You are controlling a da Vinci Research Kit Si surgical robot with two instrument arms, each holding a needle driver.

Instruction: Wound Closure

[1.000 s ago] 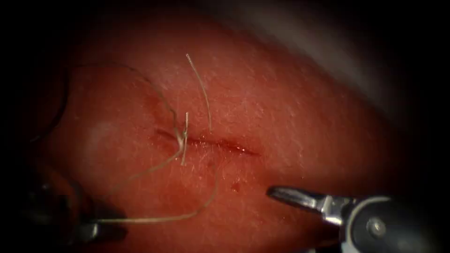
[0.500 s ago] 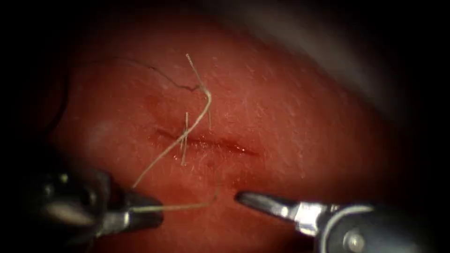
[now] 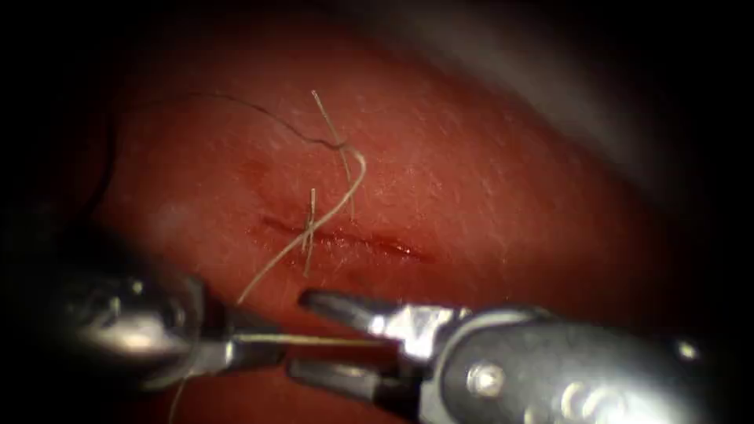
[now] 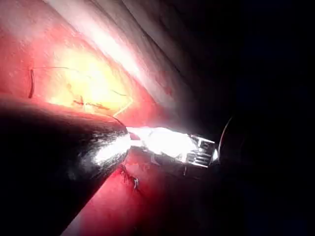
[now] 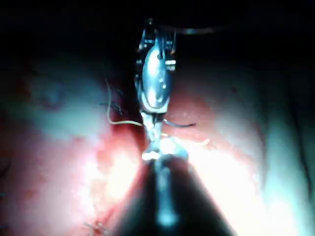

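Left pincer [image 3: 271, 345] clamped shut on the thread [image 3: 322, 340], low in the endoscope view, below the cut [image 3: 345, 239] and toward its left end. Holds thread alone, no needle in it. From there a taut strand runs straight across to the right pincer [image 3: 302, 334].

Right pincer wide open, one jaw above that strand and one below. Straddles it, grips nothing. Close to the left pincer, tips nearly meeting.

Second strand climbs from near the left pincer to the stitch [image 3: 309, 228] on the left part of the cut, then arcs above it and trails off left as a thin dark line. Short cut ends of thread [image 3: 326, 118] stick up at and just right of the stitch. Red fluid [image 3: 402, 250] glistens along the cut's right part. Tissue [image 3: 487, 196] otherwise undisturbed.

Needle: cannot tell where it lies, nor whether it is in the tissue.

Step in hand, as a judgement: thread handling at a placed stitch, strand offered by the left pincer to the open right one. Take or cut, cannot tell which.

Next move calls for squaring the strand deep between the right jaws before closing, keeping the lower jaw off the tissue, and steady tension from the left so the stitch is not dragged.
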